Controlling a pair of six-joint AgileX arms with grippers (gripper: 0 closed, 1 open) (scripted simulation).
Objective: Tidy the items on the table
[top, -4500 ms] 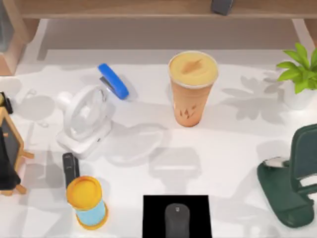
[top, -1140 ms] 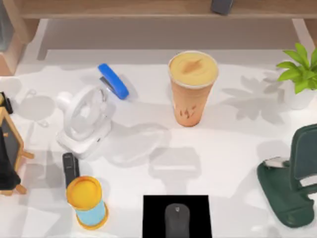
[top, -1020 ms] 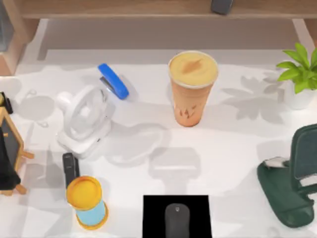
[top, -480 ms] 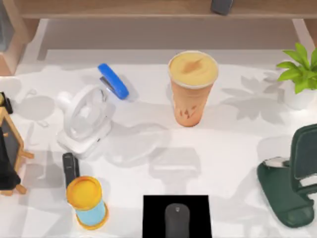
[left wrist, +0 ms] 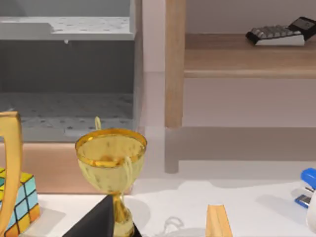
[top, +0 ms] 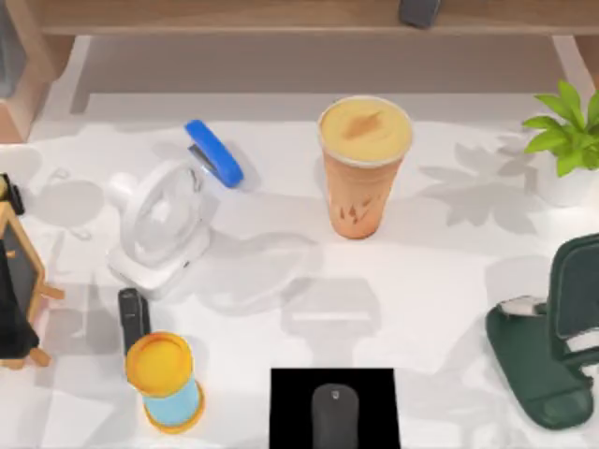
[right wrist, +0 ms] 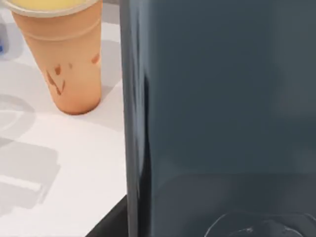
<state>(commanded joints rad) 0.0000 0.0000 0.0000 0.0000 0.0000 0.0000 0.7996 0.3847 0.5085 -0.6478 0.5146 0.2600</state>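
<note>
Orange drink cup [top: 363, 168] upright near the middle of the white bench [top: 449, 281], a little toward the far edge, yellow-orange lid [top: 365, 128] on; seen again close by in the right wrist view [right wrist: 64, 59], standing on bare white surface beside a large dark teal slab [right wrist: 222, 113]. Dark grey mouse [top: 335, 417] on a black mat [top: 290, 402] at the middle of the near edge, well apart from the cup. Dark green stand [top: 547, 360] at the right edge toward the near corner, with an upright dark green slab [top: 573, 297] on it and a small pale grey piece [top: 520, 306] on its base. Potted plant [top: 566, 131] at the right edge toward the far corner. White desk fan [top: 161, 229] left of centre, tilted back, blue stapler [top: 213, 152] just beyond it toward the far edge. Small black block [top: 133, 318] near the fan's base, just beside a pale blue cylinder with yellow-orange top [top: 165, 382] toward the near left corner. Wooden easel with black board [top: 19, 290] at the left edge. Pale wooden ledge [top: 281, 17] along the far edge, a dark grey object [top: 419, 11] lying on it. From the left wrist view: gold trophy cup [left wrist: 111, 163], colour cube [left wrist: 19, 205] near it, calculator [left wrist: 276, 35] on a wooden shelf [left wrist: 237, 54]. Fingers of left and right arms, open or closed: cannot tell.
</note>
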